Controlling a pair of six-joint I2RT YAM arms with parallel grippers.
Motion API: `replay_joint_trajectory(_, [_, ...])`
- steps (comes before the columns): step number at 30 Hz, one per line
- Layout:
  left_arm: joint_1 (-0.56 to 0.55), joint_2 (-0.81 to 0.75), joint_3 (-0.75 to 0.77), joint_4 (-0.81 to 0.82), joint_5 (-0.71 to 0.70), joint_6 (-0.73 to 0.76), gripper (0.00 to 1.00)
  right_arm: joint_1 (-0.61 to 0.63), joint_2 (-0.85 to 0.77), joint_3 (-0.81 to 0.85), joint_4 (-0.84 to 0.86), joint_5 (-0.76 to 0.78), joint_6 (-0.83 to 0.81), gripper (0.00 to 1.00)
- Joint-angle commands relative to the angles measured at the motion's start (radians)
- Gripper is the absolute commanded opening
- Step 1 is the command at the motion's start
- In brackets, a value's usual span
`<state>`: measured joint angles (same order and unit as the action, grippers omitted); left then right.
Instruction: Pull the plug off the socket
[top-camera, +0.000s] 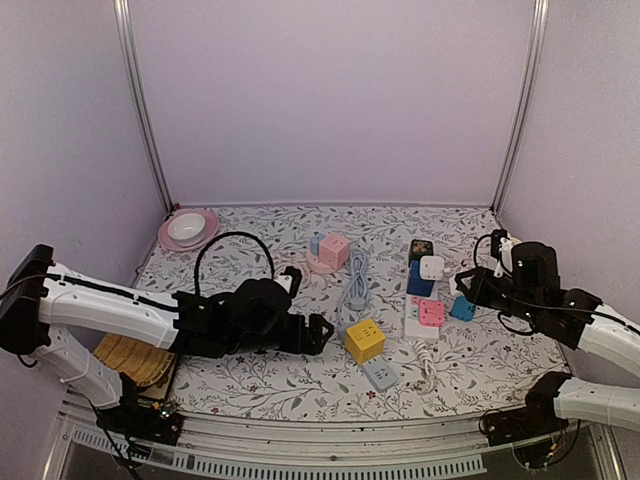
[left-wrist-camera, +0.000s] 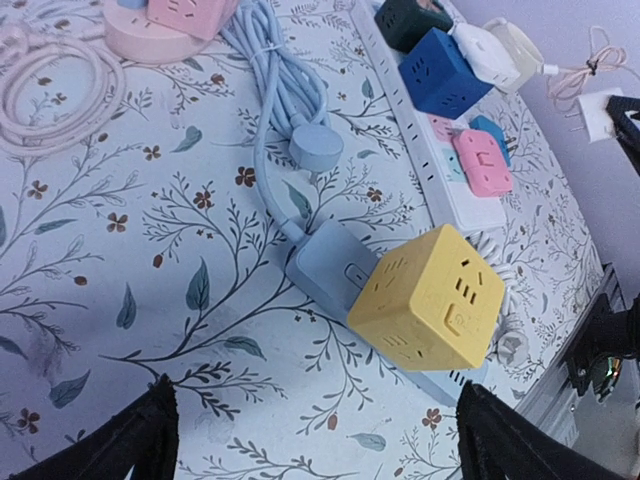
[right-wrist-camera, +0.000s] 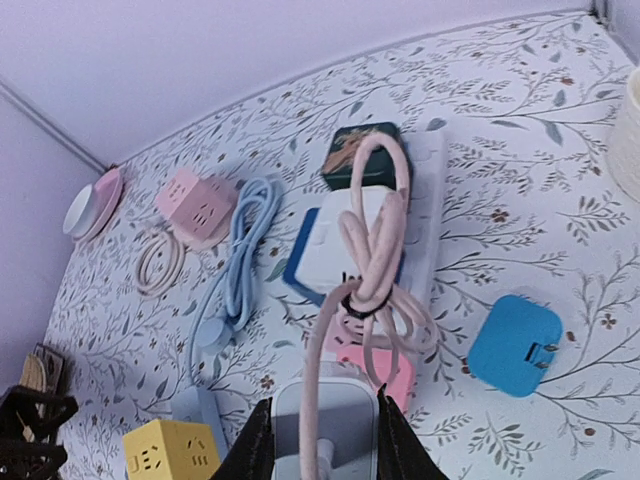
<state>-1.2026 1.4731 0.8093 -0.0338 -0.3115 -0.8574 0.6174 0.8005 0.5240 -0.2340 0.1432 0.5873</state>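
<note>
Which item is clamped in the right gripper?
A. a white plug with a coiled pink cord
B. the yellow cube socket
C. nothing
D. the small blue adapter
A: in the right wrist view the right gripper is shut on the white plug, its pink cord looped above.

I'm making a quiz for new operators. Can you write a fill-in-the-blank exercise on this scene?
1. The yellow cube socket sits plugged into the ___ power strip.
2. The right end effector is shut on a white plug whose bundled cord is ___.
3. The left end effector hovers near the yellow cube socket with its jaws ___.
Missing words: light blue; pink; open.
</note>
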Motion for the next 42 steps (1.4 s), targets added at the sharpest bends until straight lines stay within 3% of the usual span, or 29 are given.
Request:
replay_joint_trajectory(1, [-0.009,-0.024,-0.013,-0.003,-0.024,-0.011,0.97,-0.166,-0.058,-0.04,-0.019,-0.082,0.017,0.09])
replay_joint_trajectory(17, [-0.011,-0.022,-0.033,0.007,-0.023,-0.014,0.97,-0.608,0.023,-0.138,0.02,-0.207,-0.013,0.11])
replay_joint_trajectory(22, [-0.011,-0.018,-0.033,0.014,-0.021,-0.012,0.97,-0.635,0.066,-0.165,0.047,-0.227,0.003,0.24])
replay_joint_trajectory(35, [-0.012,-0.024,-0.048,0.022,-0.023,-0.014,0.97,-0.635,0.037,-0.148,0.014,-0.19,0.009,0.78])
replay_joint_trajectory(42, [-0.014,-0.013,-0.051,0.039,-0.019,-0.017,0.97,-0.635,-0.02,-0.11,-0.039,-0.217,-0.025,0.9])
